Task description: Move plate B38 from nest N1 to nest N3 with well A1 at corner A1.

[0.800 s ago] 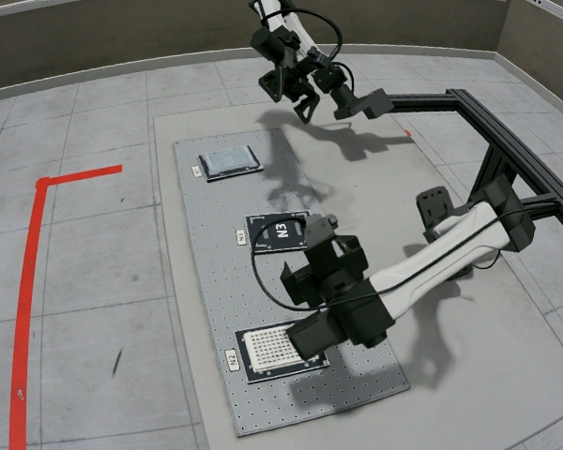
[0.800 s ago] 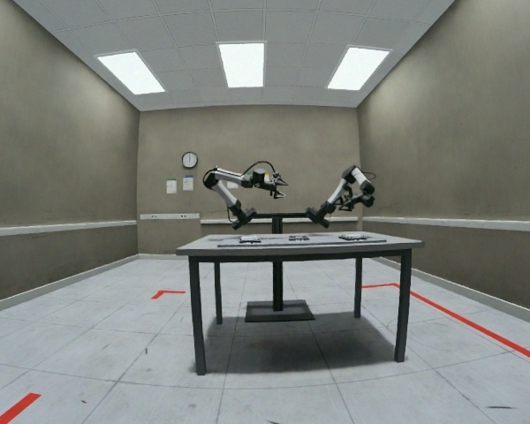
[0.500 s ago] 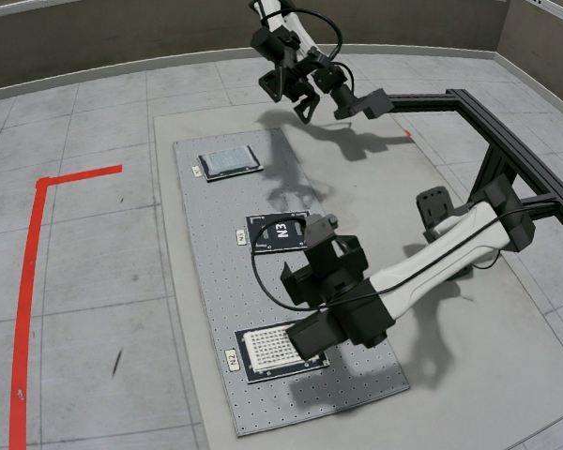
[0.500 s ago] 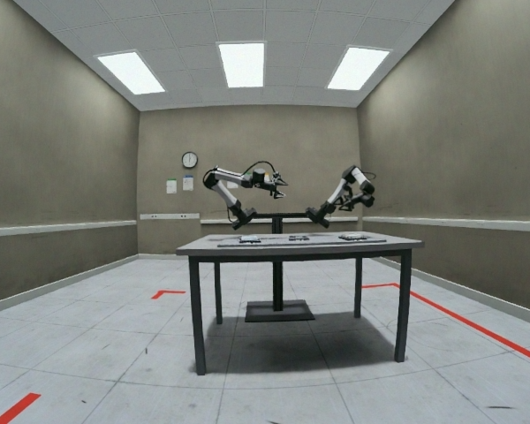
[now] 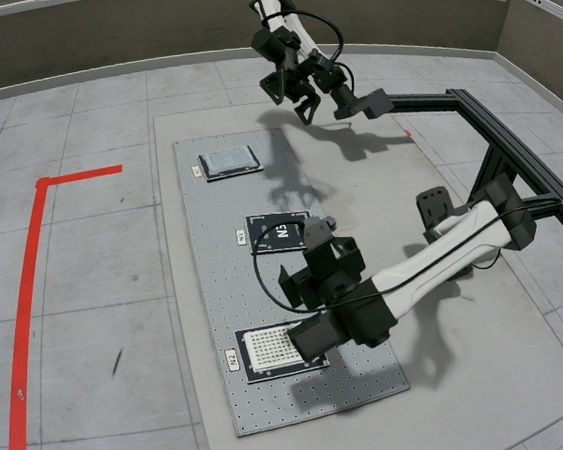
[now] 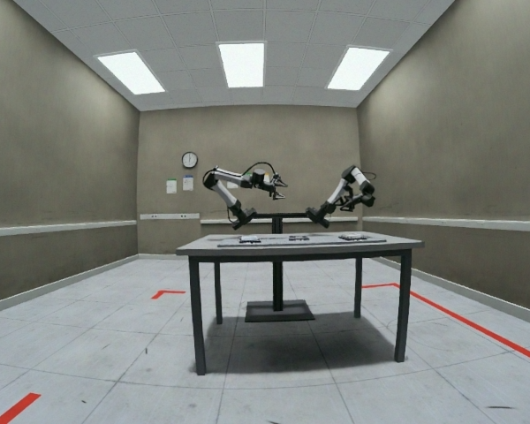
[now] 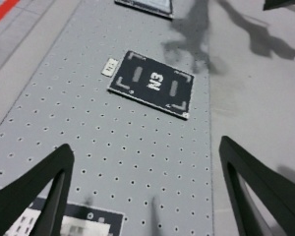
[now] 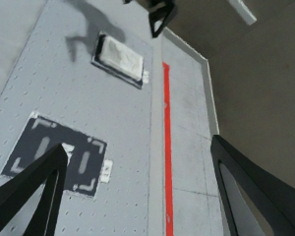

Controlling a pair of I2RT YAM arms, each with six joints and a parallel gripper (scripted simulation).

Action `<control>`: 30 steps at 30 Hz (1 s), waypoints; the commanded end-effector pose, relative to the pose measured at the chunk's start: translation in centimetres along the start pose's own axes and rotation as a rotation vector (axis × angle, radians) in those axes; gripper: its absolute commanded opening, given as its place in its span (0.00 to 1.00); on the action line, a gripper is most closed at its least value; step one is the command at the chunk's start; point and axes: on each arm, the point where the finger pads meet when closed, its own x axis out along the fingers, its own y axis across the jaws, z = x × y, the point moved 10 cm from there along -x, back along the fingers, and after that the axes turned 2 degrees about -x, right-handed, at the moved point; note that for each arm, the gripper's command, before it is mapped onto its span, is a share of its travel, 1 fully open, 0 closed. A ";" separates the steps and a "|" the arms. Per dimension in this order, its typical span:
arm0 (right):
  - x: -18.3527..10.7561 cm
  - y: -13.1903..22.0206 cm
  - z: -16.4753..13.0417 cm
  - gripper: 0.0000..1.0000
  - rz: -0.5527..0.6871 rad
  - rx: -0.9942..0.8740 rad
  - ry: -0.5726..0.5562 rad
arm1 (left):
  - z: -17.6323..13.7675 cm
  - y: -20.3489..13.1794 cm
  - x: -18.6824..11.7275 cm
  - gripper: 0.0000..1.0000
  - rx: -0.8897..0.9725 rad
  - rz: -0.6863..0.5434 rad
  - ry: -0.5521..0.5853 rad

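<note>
- See a grey tabletop [image 5: 490,349] [image 6: 301,252] [image 7: 251,98] [image 8: 10,29] under the whole layout.
- Spot the left arm [image 5: 442,247] [image 6: 336,193] reaching above the stretch between N3 and N2, and the right arm [image 5: 272,9] [image 6: 226,175] raised beyond the N1 end.
- Find a perforated board [image 5: 223,291] [image 6: 274,246] [image 7: 88,138] [image 8: 113,108] lying flat, with three dark nests in a row.
- Notice the middle nest, N3 [image 5: 265,232] [image 6: 299,238] [image 7: 162,95] [image 8: 74,172], bare between its corner locators.
- See the pale bluish plate [image 5: 231,160] [image 6: 249,238] [image 7: 159,4], the one to move, resting on N1 [image 5: 211,176]; cannot read its label or A1 corner.
- See the white plate with rows of holes [image 5: 272,346] [image 6: 354,235] [image 7: 84,227] [image 8: 120,58] seated on N2 [image 5: 257,375], partly hidden from above by the left arm.
- Find the left jaws [image 5: 315,262] [image 6: 344,204] released, spread wide, grasping nothing.
- Find the right jaws [image 5: 291,110] [image 6: 283,191] likewise released, high above the board.
- Read "N3" on a small sign [image 5: 240,237] [image 7: 109,67] [image 8: 106,171] just beside its nest.
</note>
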 end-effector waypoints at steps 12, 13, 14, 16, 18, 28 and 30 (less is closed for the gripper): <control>-8.3 4.8 -5.7 1.00 0.112 -0.014 0.172 | -2.6 -2.3 -2.2 1.00 -0.091 0.649 -0.128; -9.0 5.2 -6.1 1.00 0.116 -0.013 0.176 | -3.0 -2.6 -2.2 1.00 -0.102 0.682 -0.127; -9.6 5.5 -6.5 1.00 0.118 -0.012 0.187 | -3.2 -2.9 -2.1 1.00 -0.110 0.712 -0.130; -10.7 6.0 -7.3 1.00 0.117 -0.008 0.209 | -3.8 -3.6 -1.8 1.00 -0.130 0.785 -0.136; -11.7 6.4 -7.9 1.00 0.118 -0.004 0.229 | -4.1 -4.1 -1.5 1.00 -0.143 0.855 -0.155; -15.3 8.0 -10.4 1.00 0.128 -0.009 0.297 | -5.7 -5.3 -0.5 1.00 -0.212 1.186 -0.225; -16.2 8.4 -11.1 1.00 0.128 -0.008 0.317 | -6.2 -5.5 -0.1 1.00 -0.230 1.259 -0.240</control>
